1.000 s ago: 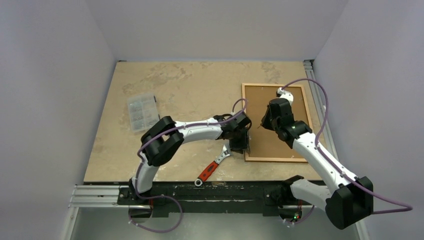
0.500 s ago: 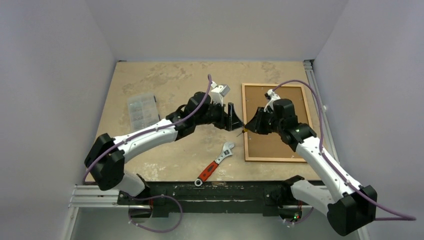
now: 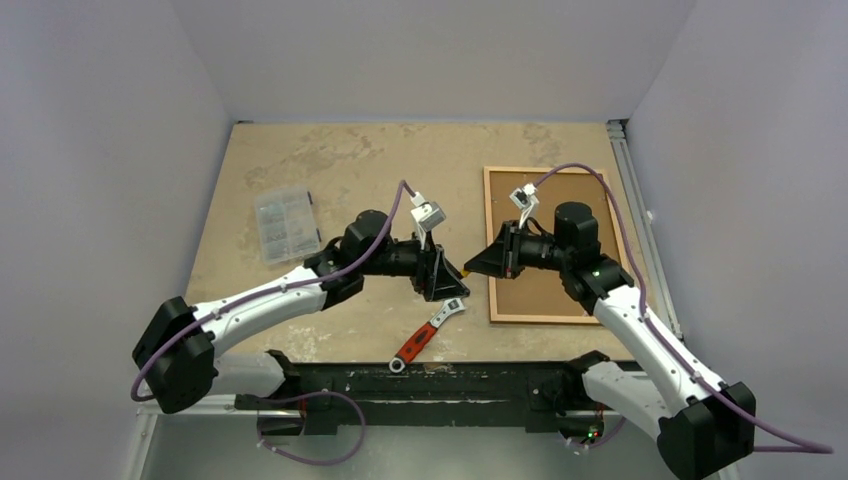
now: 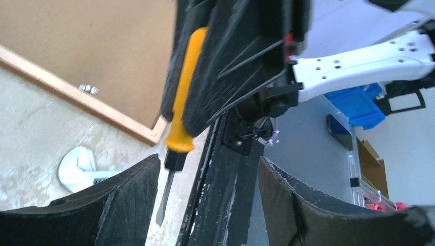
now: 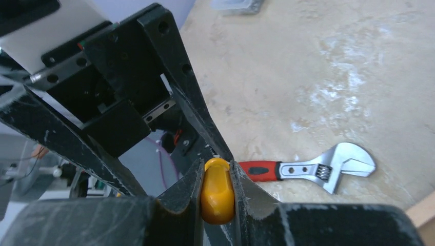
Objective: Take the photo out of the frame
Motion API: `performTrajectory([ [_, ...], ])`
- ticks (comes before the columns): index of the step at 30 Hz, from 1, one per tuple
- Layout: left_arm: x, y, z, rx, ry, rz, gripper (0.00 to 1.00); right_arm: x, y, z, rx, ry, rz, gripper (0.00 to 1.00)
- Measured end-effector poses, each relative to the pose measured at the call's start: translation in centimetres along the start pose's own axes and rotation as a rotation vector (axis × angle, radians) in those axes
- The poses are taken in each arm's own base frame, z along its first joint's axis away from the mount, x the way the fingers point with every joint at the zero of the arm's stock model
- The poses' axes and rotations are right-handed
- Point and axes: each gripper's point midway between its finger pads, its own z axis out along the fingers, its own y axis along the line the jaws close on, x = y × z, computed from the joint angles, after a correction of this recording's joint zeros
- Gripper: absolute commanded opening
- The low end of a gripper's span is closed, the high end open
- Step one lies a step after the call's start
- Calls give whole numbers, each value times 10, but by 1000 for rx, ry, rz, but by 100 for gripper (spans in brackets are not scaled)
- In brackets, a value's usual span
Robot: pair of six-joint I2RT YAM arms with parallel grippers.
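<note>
The frame (image 3: pixel 548 319) lies face down at the right of the table, its narrow orange-brown border around the cork-brown backing board (image 3: pixel 540 290). The photo is hidden under that board. My right gripper (image 3: pixel 472 267) hovers left of the frame and is shut on a yellow-handled screwdriver (image 5: pixel 217 192). My left gripper (image 3: pixel 450 280) faces it, open, tip to tip. In the left wrist view the screwdriver (image 4: pixel 183 92) hangs in the right gripper's fingers, and its shaft (image 4: pixel 163 200) reaches down beside one of my open left fingers (image 4: pixel 102 205). A frame corner (image 4: pixel 77 97) shows behind.
A red-handled adjustable wrench (image 3: pixel 428 330) lies on the table just below both grippers and also shows in the right wrist view (image 5: pixel 308 169). A clear compartment box (image 3: pixel 285 222) sits at the left. The metal rail (image 3: pixel 400 385) runs along the near edge.
My left gripper left the frame's left edge and swung up to the left of it. My right gripper moved left off the backing board, carrying the screwdriver to meet the left gripper.
</note>
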Motion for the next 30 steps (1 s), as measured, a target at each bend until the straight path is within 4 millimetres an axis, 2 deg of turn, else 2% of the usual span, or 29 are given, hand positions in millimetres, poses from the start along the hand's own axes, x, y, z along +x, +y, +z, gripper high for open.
performTrajectory([
  [3,-5,-15,-4,62,-9,29,64,6,13,0,-97,24,-22,0],
  [6,-1,-21,-4,107,14,34,56,8,29,-1,-191,42,-58,0],
  [8,4,-22,-3,127,37,26,45,7,40,-4,-244,42,-92,0],
  [10,8,-22,-2,140,56,17,28,6,48,-6,-278,37,-119,0],
  [11,10,-21,-2,145,62,15,17,5,53,-9,-299,32,-138,0],
  [12,10,-23,-2,157,68,11,3,4,55,-9,-307,27,-150,0],
  [13,10,-25,-2,166,69,11,0,3,56,-10,-310,22,-159,9],
  [16,6,-25,-3,155,59,45,0,0,54,-8,-292,6,-153,56],
  [18,3,-12,-3,68,36,69,0,-1,48,-5,-235,6,-105,77],
  [19,1,-2,-5,1,17,86,0,-4,45,-3,-192,5,-68,82],
  [22,-13,20,-12,-184,-57,181,0,-20,39,2,-71,-34,70,85],
  [25,-25,24,-20,-297,-119,305,0,-27,37,7,12,-70,213,86],
  [28,-31,27,-24,-361,-140,396,0,-27,49,20,72,-43,292,81],
  [30,-34,33,-27,-398,-146,426,0,-34,58,28,87,-43,304,76],
])
